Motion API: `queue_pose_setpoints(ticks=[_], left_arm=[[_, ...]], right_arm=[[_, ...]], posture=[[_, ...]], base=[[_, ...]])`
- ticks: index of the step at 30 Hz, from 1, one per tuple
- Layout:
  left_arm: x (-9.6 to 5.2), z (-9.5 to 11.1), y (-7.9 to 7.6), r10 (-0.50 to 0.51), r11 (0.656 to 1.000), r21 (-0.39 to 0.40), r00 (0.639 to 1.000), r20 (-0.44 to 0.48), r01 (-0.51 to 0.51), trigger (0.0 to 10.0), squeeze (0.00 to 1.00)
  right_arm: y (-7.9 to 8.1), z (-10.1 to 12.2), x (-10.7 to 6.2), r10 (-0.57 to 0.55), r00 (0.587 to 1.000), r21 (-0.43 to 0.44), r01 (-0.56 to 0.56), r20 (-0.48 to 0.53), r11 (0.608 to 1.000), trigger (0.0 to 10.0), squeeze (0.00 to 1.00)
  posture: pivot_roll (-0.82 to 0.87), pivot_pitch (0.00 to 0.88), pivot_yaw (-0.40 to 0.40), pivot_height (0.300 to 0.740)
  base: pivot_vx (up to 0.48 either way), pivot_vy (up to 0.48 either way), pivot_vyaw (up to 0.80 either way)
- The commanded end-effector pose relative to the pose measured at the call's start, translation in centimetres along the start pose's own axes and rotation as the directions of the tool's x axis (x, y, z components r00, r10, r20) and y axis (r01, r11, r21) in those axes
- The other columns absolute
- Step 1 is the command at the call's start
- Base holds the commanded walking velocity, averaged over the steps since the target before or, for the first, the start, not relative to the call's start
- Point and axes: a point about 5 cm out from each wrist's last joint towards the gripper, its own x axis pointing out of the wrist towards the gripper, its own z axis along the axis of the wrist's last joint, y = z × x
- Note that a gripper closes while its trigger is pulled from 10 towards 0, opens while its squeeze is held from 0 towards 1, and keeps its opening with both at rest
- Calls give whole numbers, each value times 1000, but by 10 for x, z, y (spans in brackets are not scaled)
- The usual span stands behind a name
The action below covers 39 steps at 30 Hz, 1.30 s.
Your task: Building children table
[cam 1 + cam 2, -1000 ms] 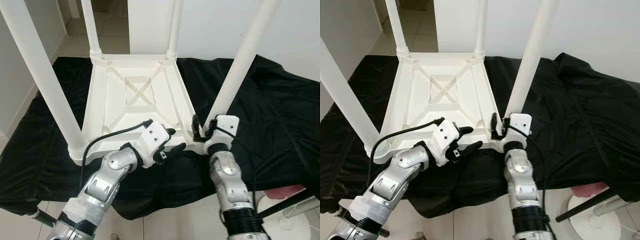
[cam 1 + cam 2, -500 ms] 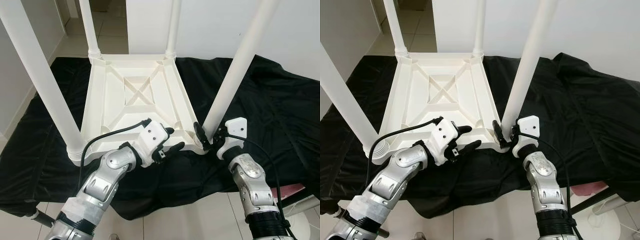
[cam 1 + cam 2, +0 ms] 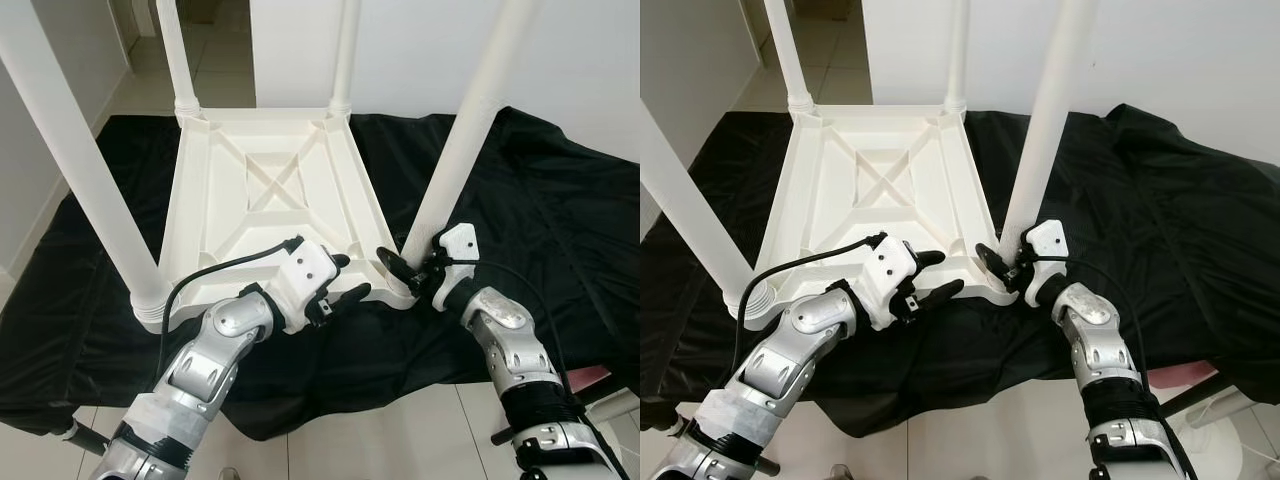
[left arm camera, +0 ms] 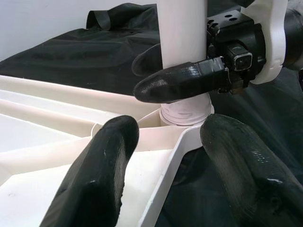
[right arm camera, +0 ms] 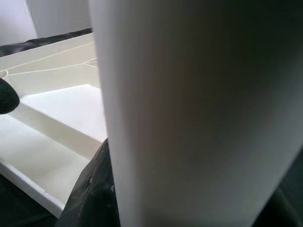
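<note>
White near-right leg [image 3: 455, 160] now clamped low by the right gripper [image 3: 408, 270], swung round from the near side — probably twisting it home — left gripper [image 3: 343, 283] gaping beside.

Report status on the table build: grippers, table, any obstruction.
Right gripper fingers around near-right leg at its socket. Left gripper open, beside the upturned table. Nothing in the way.

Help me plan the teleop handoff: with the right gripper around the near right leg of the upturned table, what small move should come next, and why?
Probably twist or press that leg further into its corner socket. The right gripper clasps the leg just above the socket, all four legs already stand upright on the upturned table, and the left gripper rests open at the table's near rim, seemingly steadying it.
</note>
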Motion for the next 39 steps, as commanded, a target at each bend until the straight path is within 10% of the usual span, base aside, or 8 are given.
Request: queue_pose_setpoints(ticks=[1, 5, 6, 21, 31, 39], left_arm=[[1, 3, -2, -49, 999, 4, 999, 4, 49, 10000, 0], [0, 2, -2, -41, 999, 3, 999, 1, 41, 10000, 0], [0, 2, -2, -38, 999, 2, 999, 1, 38, 10000, 0], [0, 1, -3, -34, 999, -8, 999, 2, 34, 10000, 0], [-2, -1, -3, -24, 1000, -16, 1000, -3, 24, 10000, 0], [-2, -2, -7, -32, 999, -21, 999, -7, 32, 10000, 0]], right_arm=[[3, -6, 0, 42, 999, 2, -42, -33, 999, 0, 0], [1, -8, -1, 42, 999, 11, -42, -32, 999, 0, 0], [0, -8, -3, 24, 999, 19, -23, -25, 1000, 10000, 0], [-1, -11, -12, -187, 982, 28, 188, -26, 982, 10000, 0], [38, -20, 1, -529, 846, 153, 532, -59, 833, 10000, 0], [37, -2, 11, -561, 828, 159, 553, 2, 818, 10000, 51]], posture=[[-24, 55, -33, 740], [-30, 60, -37, 740], [-38, 64, -42, 740], [-55, 78, -50, 740], [-42, 88, -54, 740], [-44, 94, -54, 740]], base=[[0, 0, 0], [0, 0, 0], [0, 0, 0], [0, 0, 0], [0, 0, 0], [0, 0, 0]])
